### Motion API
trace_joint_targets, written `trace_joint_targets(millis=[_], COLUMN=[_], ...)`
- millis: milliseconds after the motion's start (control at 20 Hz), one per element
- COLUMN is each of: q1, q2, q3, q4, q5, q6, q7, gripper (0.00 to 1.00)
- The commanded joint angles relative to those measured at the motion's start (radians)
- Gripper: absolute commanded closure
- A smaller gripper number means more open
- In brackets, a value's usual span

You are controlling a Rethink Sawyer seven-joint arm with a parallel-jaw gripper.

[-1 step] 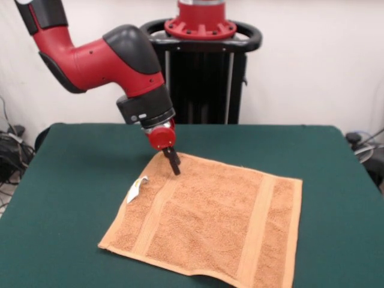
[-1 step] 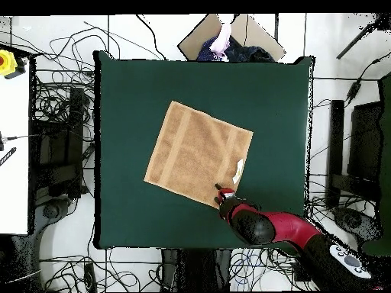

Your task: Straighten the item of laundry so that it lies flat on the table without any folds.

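Here, the gripper (image 1: 174,163), fingers (image 1: 176,167) wide open with nothing held, touches the towel (image 1: 210,222) near its corner beside the white tag (image 1: 138,188); the towel lies flat on the table (image 1: 60,180).

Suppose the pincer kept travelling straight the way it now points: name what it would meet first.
Probably the towel. The pincer points down at the towel's corner nearest the robot, beside the white tag. Whether it already touches the cloth is unclear; the table lies underneath.

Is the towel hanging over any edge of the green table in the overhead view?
No, the towel lies wholly on the table, with green surface showing on all four sides of it.
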State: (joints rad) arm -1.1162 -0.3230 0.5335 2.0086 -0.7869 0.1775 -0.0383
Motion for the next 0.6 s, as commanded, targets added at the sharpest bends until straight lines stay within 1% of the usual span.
trace_joint_targets(millis=[50,450,600], q1=[-0.022,-0.039,-0.050], q2=[0.008,0.004,0.006], q3=[-0.250,-0.242,-0.231], q4=[-0.321,-0.333,-0.341], q5=[-0.078,-0.075,-0.079], q6=[0.162,0.173,0.186], q7=[0.133,0.116,0.090], gripper=[0.00,0.00,0.00])
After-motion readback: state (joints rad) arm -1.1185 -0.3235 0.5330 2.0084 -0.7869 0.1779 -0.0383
